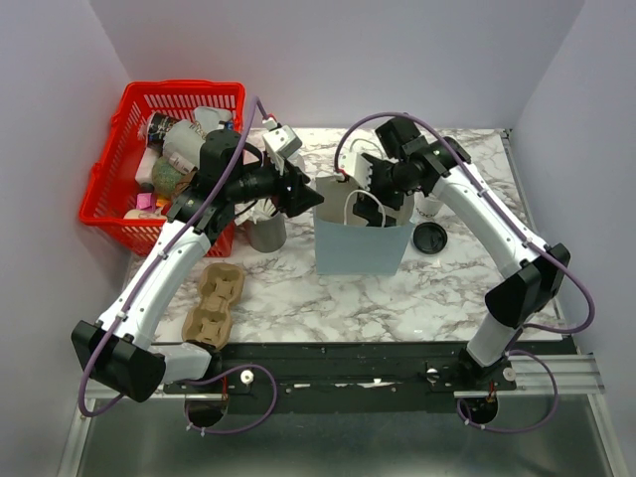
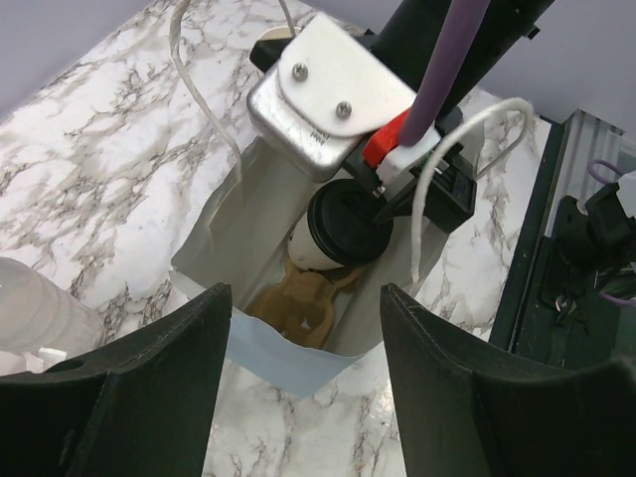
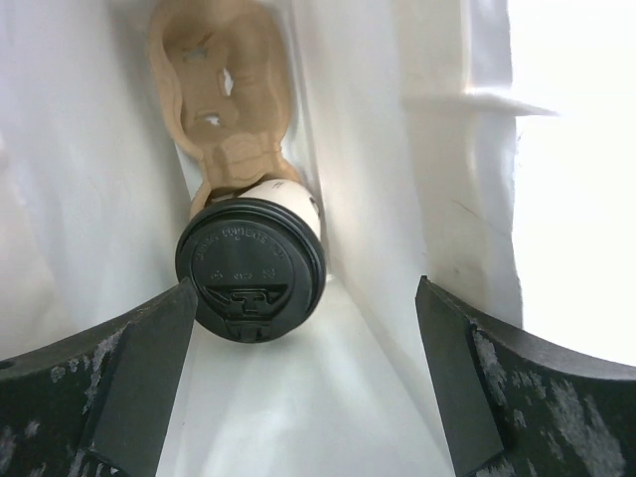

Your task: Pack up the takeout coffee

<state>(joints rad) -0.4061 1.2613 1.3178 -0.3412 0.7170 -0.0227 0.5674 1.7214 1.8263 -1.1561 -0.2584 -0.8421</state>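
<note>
**Paper cup [image 3: 250, 268] low inside bag [image 1: 358, 248]: handling note**

Cream wall and black lid [image 2: 343, 224]. The cup sits deep in the pale blue bag at the centre of the top view, against the end of the brown pulp carrier [image 3: 219, 89] on the bag floor. I cannot tell whether it is seated in a well.

Judged light and thin-walled; a hard squeeze would likely dent it or pop the lid. The best hold is mid-wall, under the rim, with gentle pressure.

Right gripper [image 3: 303, 298] is above the cup, fingers spread wide to either side, gripping nothing. Left gripper [image 2: 306, 298] fingers are also apart, held in the air beside the bag's left side.
</note>
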